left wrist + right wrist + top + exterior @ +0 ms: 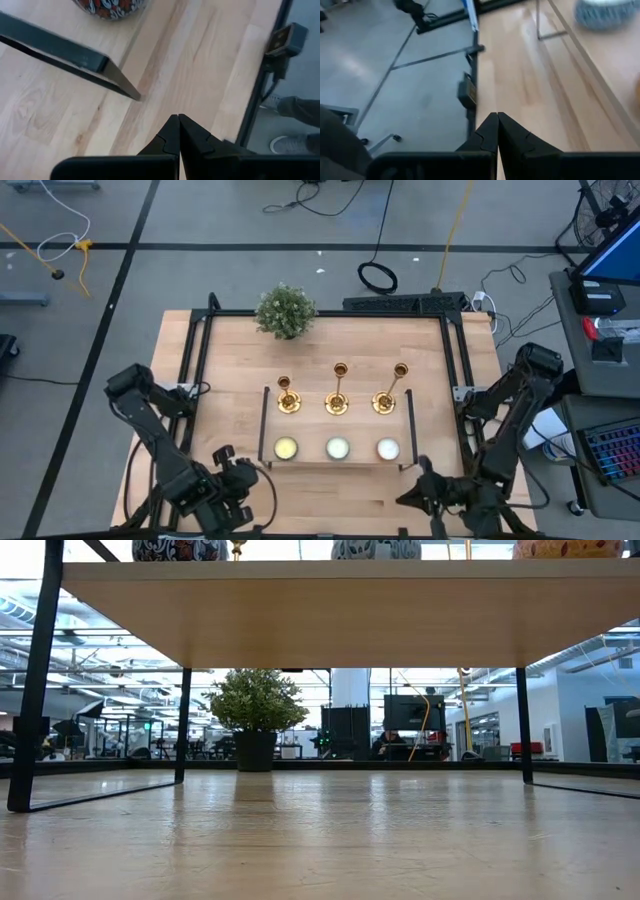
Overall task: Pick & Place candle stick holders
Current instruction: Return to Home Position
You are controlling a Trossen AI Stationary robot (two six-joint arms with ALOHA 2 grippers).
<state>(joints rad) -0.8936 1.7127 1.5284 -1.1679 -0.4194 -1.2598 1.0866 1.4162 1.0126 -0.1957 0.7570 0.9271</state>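
Note:
Three gold candle stick holders (287,398), (338,395), (386,394) stand in a row by their round bases on a low wooden shelf (310,425) in the middle of the table. In front of them on the same shelf stand three round candles (337,448). My left gripper (222,454) hovers shut off the shelf's near left corner, my right gripper (422,467) shut off its near right corner. In the wrist views the left fingers (178,122) and the right fingers (497,120) are closed, with nothing between them.
A bushy green plant (285,310) stands at the table's far edge. The shelf rests on thin black legs (75,55), (30,690). A patterned candle jar (112,6) shows beyond the left fingers. Black rails (455,370) frame the table's sides.

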